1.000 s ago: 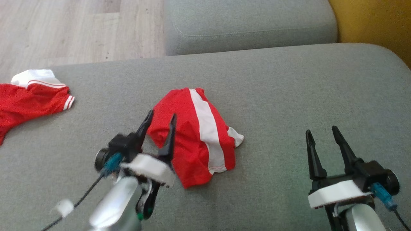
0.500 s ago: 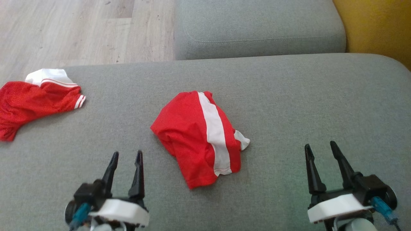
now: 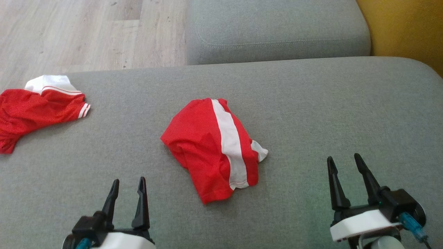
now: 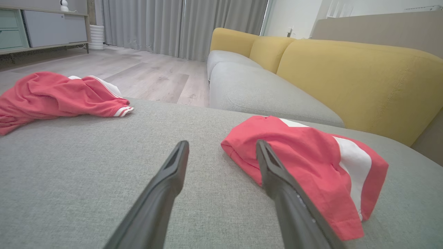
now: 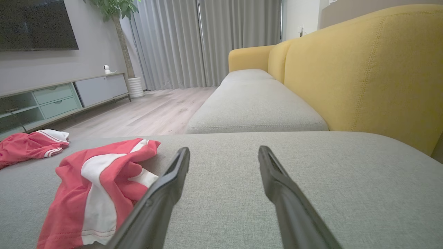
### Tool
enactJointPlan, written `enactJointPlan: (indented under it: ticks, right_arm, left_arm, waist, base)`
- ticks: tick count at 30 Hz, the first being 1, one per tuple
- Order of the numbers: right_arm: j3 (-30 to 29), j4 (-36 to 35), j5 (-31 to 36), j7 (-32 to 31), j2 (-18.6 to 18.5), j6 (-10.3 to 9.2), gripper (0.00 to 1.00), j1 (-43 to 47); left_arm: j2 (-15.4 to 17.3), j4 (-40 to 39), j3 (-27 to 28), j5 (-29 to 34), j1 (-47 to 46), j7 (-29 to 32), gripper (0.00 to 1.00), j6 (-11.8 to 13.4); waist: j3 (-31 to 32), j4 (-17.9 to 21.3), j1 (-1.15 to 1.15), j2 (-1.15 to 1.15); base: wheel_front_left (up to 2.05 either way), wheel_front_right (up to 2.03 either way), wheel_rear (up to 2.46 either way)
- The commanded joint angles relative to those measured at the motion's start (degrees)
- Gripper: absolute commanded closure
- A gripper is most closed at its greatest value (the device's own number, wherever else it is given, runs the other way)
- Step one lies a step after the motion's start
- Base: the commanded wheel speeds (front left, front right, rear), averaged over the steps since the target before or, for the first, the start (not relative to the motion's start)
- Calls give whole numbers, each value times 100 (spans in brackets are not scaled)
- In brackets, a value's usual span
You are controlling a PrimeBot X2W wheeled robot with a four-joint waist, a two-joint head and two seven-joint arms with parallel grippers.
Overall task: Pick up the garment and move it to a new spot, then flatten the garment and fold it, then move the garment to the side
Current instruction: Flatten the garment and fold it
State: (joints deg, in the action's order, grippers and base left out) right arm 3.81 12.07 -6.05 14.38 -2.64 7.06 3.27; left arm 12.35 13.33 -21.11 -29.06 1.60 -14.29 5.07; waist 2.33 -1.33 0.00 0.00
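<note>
Scene: grey sofa seat [image 3: 328,103], both arms low at its near edge, fingers pointing fwd across the cushion.
L gripper [image 3: 128,180]: jaws spread wide, nothing between them; tips over bare fabric, clear of any cloth.
R gripper [image 3: 343,156]: jaws likewise spread, empty; bare cushion ahead of the tips.
Garment [image 3: 214,148]: red shorts w/ broad white stripe, crumpled in a loose heap on the seat. Lies fwd and to the right of L gripper, near it but apart; well to the left of R gripper. Sits between the two, closer to L.
L wrist view: the heap's near fold shows just beyond the right finger; the stripe faces away to the right.
R wrist view: the heap is off to the left of the left finger, white hem corner nearest it.
2nd cloth [image 3: 38,107]: red top w/ white trim, bunched far left of L gripper, at the seat's left end.
Beyond the tips: another grey cushion [image 3: 277,31] straight ahead, yellow backrest [image 3: 405,27] fwd-right of R gripper, pale wood floor [image 3: 86,31] fwd-left of L gripper.
Bkgd: grey curtains [image 5: 207,41], low cabinet [image 5: 59,97], potted plant [image 5: 117,20].
</note>
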Motion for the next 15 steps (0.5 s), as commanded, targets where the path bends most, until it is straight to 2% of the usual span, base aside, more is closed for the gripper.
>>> enactJointPlan:
  ticks: [1, 15]
  right_arm:
    - [159, -152, -37, 62, -24, 43, 0, -81]
    - [132, -54, -33, 62, -24, 43, 0, -118]
  left_arm:
    - [76, -207, 250, 71, -164, -71, 0, 23]
    - [37, -176, 229, 95, -153, -71, 0, 0]
  waist:
    - [0, 2, 0, 0]
    - [-5, -19, 0, 0]
  base:
    - [0, 0, 0]
    - [0, 0, 0]
